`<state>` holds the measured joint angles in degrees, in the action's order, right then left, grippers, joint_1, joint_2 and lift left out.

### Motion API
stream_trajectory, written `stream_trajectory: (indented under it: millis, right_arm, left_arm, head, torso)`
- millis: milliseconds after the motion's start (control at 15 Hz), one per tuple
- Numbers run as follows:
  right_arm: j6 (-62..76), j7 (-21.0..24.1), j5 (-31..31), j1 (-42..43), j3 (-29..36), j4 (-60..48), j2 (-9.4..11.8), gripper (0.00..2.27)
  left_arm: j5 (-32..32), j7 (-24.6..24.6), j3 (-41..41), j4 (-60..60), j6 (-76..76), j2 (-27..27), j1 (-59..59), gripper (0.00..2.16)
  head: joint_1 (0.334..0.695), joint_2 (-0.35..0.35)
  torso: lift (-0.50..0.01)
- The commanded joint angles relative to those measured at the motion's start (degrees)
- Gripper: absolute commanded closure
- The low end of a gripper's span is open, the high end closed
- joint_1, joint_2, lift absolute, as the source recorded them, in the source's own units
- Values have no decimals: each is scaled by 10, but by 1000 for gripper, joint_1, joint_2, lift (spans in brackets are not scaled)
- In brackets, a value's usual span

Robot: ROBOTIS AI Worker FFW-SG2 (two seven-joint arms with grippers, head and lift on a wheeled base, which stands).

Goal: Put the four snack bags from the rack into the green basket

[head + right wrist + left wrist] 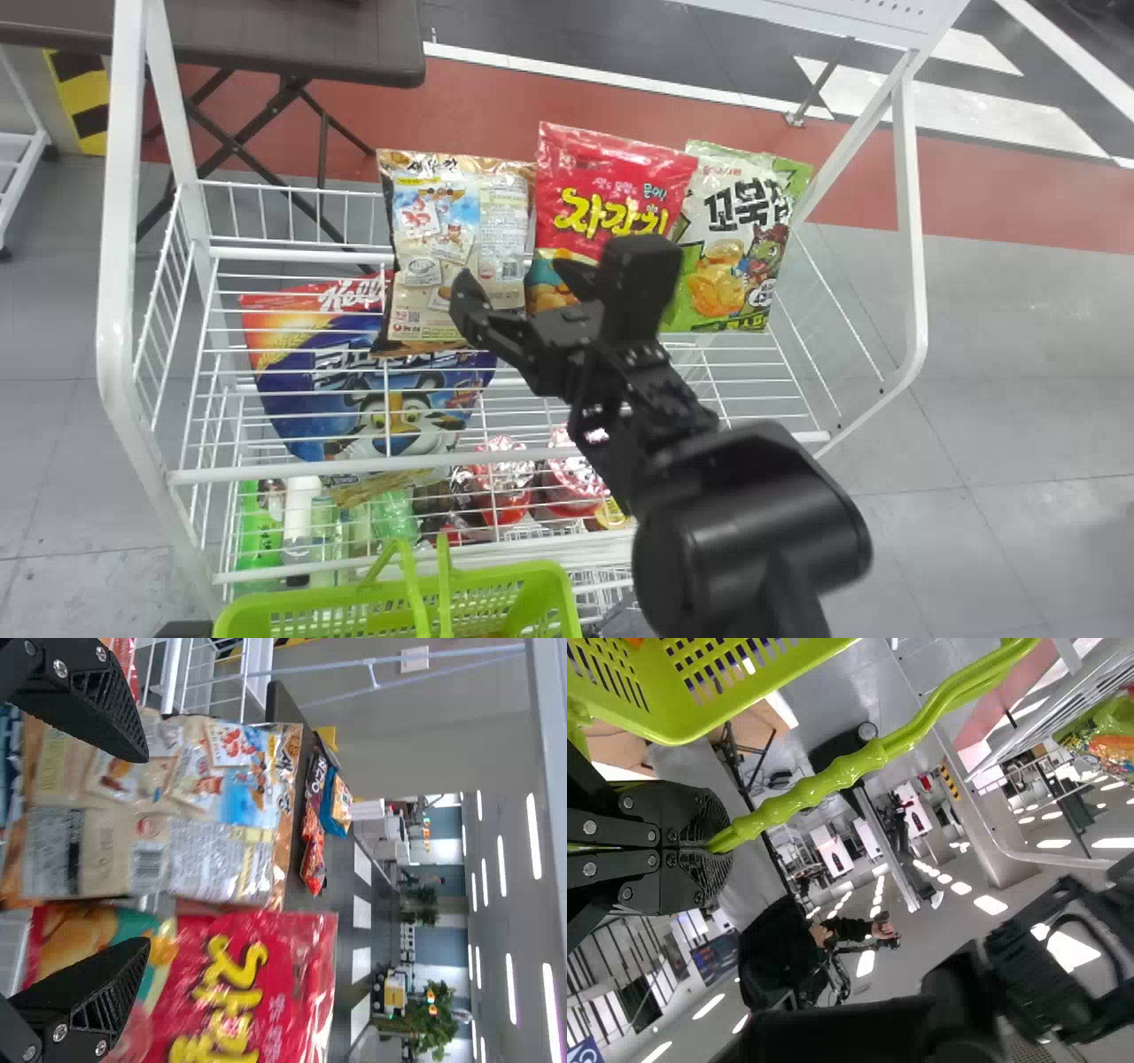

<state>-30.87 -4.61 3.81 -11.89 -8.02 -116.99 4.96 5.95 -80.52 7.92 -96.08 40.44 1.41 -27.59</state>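
Foreground: the green basket (252, 607) lies at the bottom edge of the head view, left of centre, before the rack. In the left wrist view its handle (819, 784) is clamped in the left gripper (718, 848), with the two fingers closed about it.

The right arm (753, 532) enters from the bottom edge, right of centre, and extends obliquely over the rack. The right gripper (521, 279) ends it, its fingers apart and nothing clamped between them; one lies before the tan snack bag (438, 221), the other before the red snack bag (611, 177). Contact with either bag cannot be determined.

Middle ground: bottles (260, 532) and red-lidded tubs (505, 478) occupy a lower level of the white wire rack (115, 337). The blue snack bag (328, 399) appears behind the wires, above the bottles in the head view; its tier cannot be told. Farther back, three bags stand upright in a row in the upper wire compartment: the tan one at left, the red one at centre and the green-and-white snack bag (735, 239) at right.

Background: a dark folding worktop (266, 40) stands beyond the rack at left; a red floor band (478, 97) crosses behind the row.
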Motion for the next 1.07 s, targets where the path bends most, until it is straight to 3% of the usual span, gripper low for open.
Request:
stream_trajectory:
  millis: [0, 133, 200, 267, 333, 533, 800, 1000]
  right_arm:
    - [-46, -4, 8, 66, -18, 65, -7, 83]
    - [-60, -4, 3, 106, -36, 115, -15, 103]
    - [-62, -17, 4, 116, -38, 132, -15, 535]
    - [-62, -19, 3, 119, -41, 135, -16, 1312]
    - [-64, -23, 4, 119, -42, 135, -16, 1946]
    - [-69, -65, 2, 106, -40, 124, -14, 2172]
    - [-46, -70, 5, 69, -22, 92, -12, 2175]
    - [-34, -101, 6, 16, 9, 20, -10, 2175]
  left_arm:
    - [3, -2, -3, 2, -4, 1, 0, 1902]
    - [6, -2, -3, 3, -6, 0, 0, 1902]
    - [6, -2, -3, 5, -6, 0, 0, 1902]
    - [6, -2, -4, 7, -9, 0, 1, 1902]
    - [6, -2, -5, 9, -9, 1, 3, 1902]
    - [6, -2, -5, 16, -9, 0, 10, 1902]
    - [6, 0, -3, 18, -6, -1, 12, 1902]
    - [6, 0, -3, 18, -4, 0, 13, 1902]
  head:
    - [695, -300]
    - [695, -268]
    - [695, -255]
    - [695, -230]
    - [695, -219]
    - [695, -194]
    - [695, -191]
    - [695, -210]
  torso:
    - [-6]
    - [-6]
    - [-6]
    - [-6]
    - [-6]
    - [-6]
    - [-6]
    - [-6]
